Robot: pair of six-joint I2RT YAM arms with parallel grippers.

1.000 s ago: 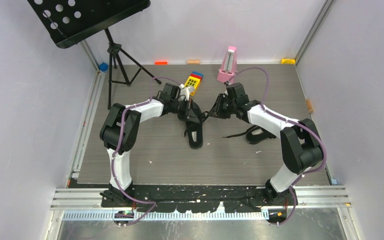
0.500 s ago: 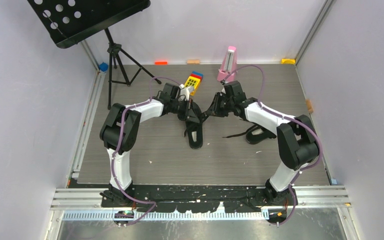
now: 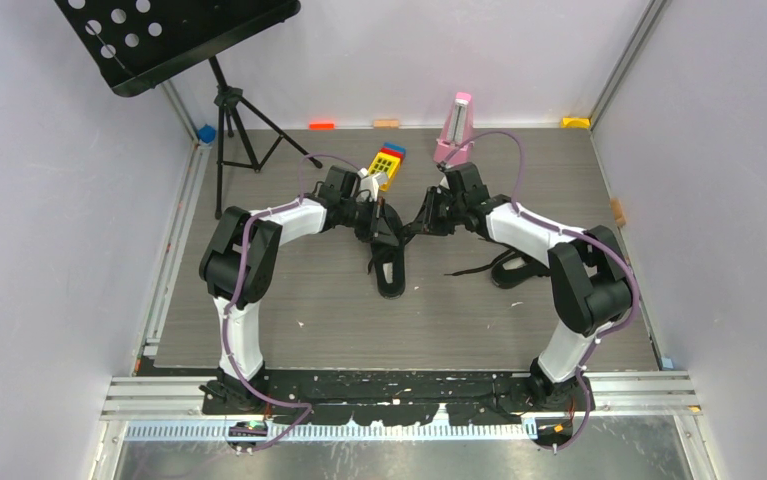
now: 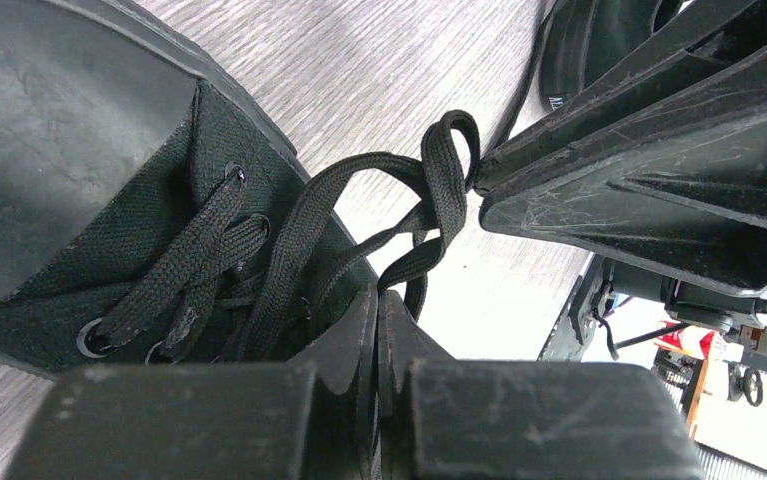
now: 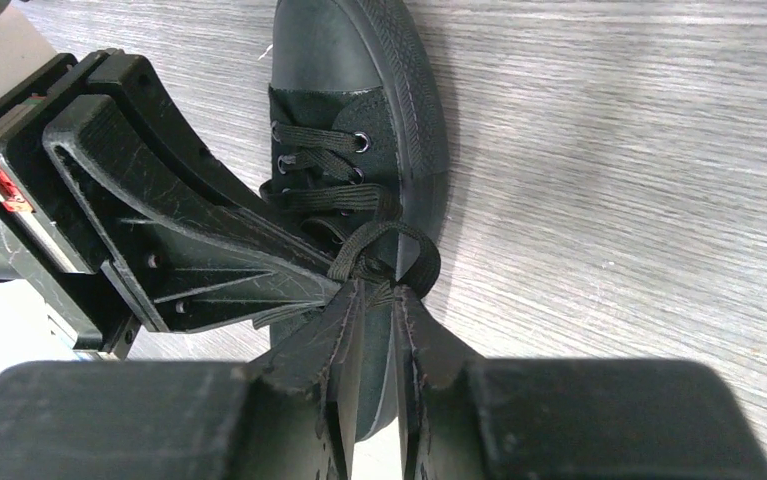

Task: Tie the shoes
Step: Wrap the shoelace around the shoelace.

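Note:
One of the shoes [image 3: 391, 268], a black sneaker, lies mid-table with its toe toward the back; it also shows in the left wrist view [image 4: 69, 130] and the right wrist view [image 5: 349, 70]. The other shoe [image 3: 512, 270] lies to its right, partly under the right arm. My left gripper [image 3: 389, 230] [image 4: 377, 296] is shut on a strand of the black lace [image 4: 399, 270] just above the tongue. My right gripper [image 3: 419, 224] [image 5: 379, 290] meets it tip to tip, its jaws slightly open at the lace loop [image 4: 449, 160] [image 5: 391, 240].
A black music stand [image 3: 184, 40] on a tripod stands at the back left. A yellow toy [image 3: 387, 163] and a pink metronome [image 3: 456, 128] sit behind the grippers. Small blocks [image 3: 322, 125] lie along the back wall.
The right arm has edged left toward the left gripper, its elbow swinging in. The left arm and both shoes stay put.

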